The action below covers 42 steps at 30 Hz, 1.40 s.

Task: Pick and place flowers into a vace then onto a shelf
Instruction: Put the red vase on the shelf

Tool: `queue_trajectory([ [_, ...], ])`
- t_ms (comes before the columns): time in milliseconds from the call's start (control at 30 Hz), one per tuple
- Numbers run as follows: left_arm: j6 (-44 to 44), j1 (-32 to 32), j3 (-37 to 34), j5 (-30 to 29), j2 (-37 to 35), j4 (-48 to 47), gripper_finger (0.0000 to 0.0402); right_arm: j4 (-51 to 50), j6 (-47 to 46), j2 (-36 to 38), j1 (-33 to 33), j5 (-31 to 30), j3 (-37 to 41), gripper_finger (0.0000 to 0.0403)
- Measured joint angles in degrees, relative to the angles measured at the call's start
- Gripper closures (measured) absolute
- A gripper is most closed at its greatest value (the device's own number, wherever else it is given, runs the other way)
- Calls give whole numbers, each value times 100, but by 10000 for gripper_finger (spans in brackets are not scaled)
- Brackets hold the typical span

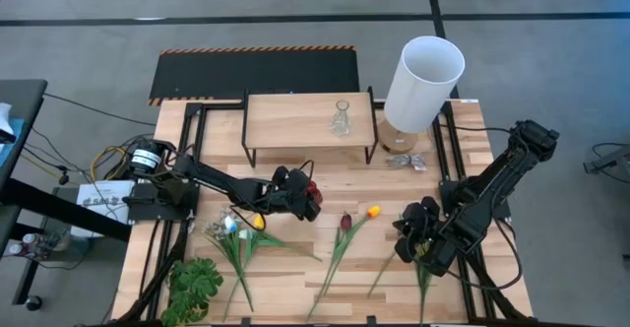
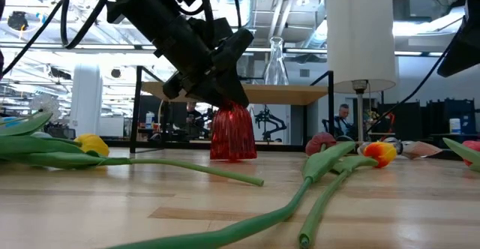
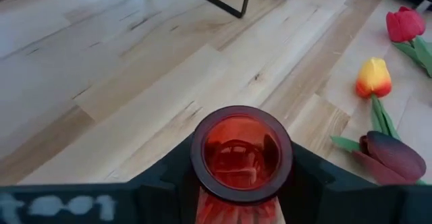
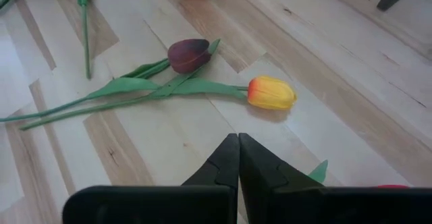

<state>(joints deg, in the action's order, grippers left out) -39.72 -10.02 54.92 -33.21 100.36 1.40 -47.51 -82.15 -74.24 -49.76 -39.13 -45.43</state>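
A red glass vase [image 1: 312, 195] [image 2: 232, 133] stands upright on the table in front of the shelf [image 1: 295, 120]. My left gripper [image 3: 241, 173] [image 1: 303, 197] is partly closed on its top. A clear glass vase [image 1: 341, 120] stands on the shelf's plank. The flowers lie flat on the table: a maroon tulip [image 1: 346, 222], an orange-yellow tulip [image 1: 373, 211], a yellow tulip [image 1: 258, 222] and pale blossoms [image 1: 228, 226]. My right gripper [image 4: 238, 143] [image 1: 402, 230] hangs shut, a little above the table just right of the orange-yellow tulip [image 4: 271, 93], touching nothing. My left gripper pinches the red vase's neck just under the rim [image 3: 197, 164], one finger on each side. The fingers [image 2: 217, 69] come slanting down from the table's left side. The vase stays upright with its base [image 2: 232, 156] on the table.
A tall white cylinder lamp [image 1: 423, 79] stands at the back right beside the shelf. A green leafy plant [image 1: 195, 284] lies at the near left corner. Another flower's stem [image 1: 423, 286] runs under my right arm. Bare wood lies between the red vase and the shelf.
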Motion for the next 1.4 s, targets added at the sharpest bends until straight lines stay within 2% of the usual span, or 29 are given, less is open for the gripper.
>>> queue_trajectory([
  [233, -52, -24, 0, 95, 0, 80, 257, 0, 0, 0, 0, 0, 0, 403],
  [367, -70, -59, -4, 393, 4, 420, 261, 0, 0, 0, 0, 0, 0, 403],
  [633, 117, -78, 282, 1229, 9, 643, 271, 1, 2, 0, 0, 2, 0, 403],
  [833, 805, -92, 993, 2422, 9, 468, 269, 2, 2, 0, 0, 2, 0, 403],
  [967, 1307, -89, 1659, 3300, 9, -354, 268, 1, 4, 0, 0, 2, 0, 403],
  [1067, 1668, -86, 2307, 3499, 9, -1432, 271, 0, 9, 0, 0, 2, 0, 403],
  [1200, 2086, -7, 3208, 3229, 9, -3137, 271, 0, 11, 0, 0, -20, 0, 403],
  [1400, 2396, 105, 4407, 2304, 9, -5244, 270, 0, 15, 0, 0, -255, 0, 403],
])
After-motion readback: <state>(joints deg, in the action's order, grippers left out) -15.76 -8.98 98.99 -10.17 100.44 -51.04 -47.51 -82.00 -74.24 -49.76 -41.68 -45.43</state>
